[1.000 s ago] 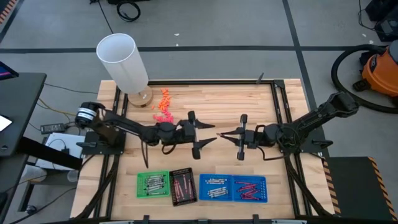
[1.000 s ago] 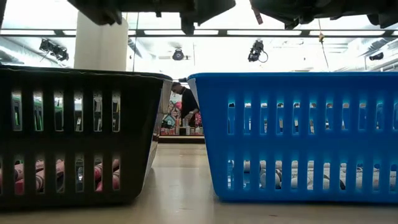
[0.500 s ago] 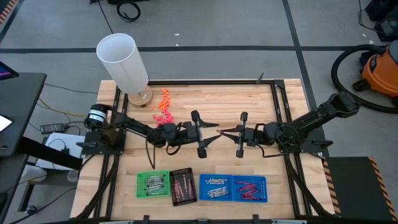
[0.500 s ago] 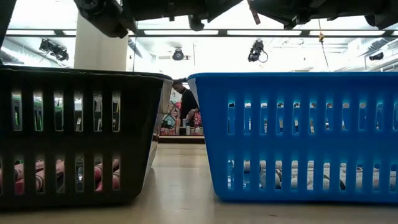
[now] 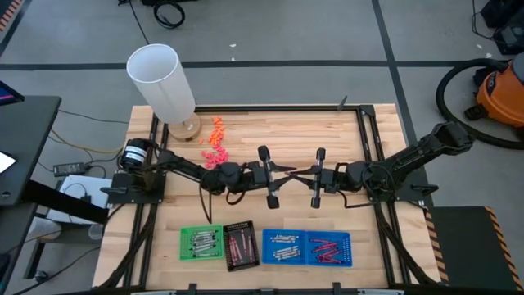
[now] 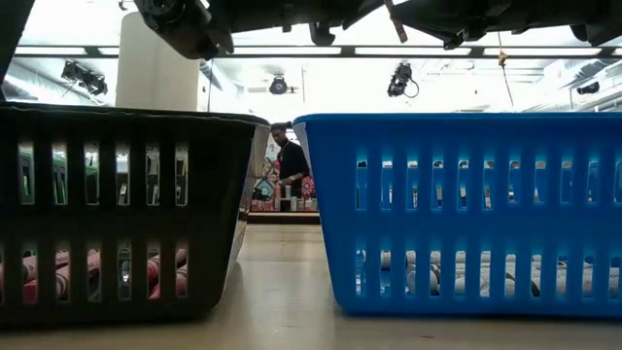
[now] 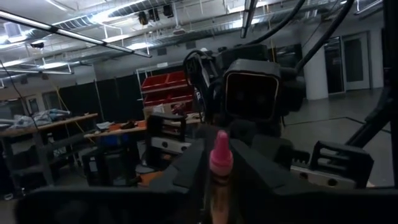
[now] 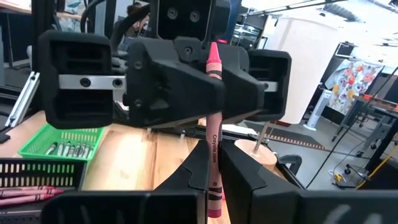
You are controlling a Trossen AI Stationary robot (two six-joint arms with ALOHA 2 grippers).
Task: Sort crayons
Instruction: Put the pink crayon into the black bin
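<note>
Bare wooden tabletop [image 5: 278, 131] is lying open across the far half. The tall white plastic cylinder [image 5: 161, 82] is blocking the far-left corner; four slotted plastic trays [image 5: 265, 245] are lining the near edge.

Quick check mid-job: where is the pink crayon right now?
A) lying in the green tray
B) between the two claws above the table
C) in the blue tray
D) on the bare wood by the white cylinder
B: the pink crayon stands between the right claw fingers, with the left claw closed in around its tip, above the table.
</note>
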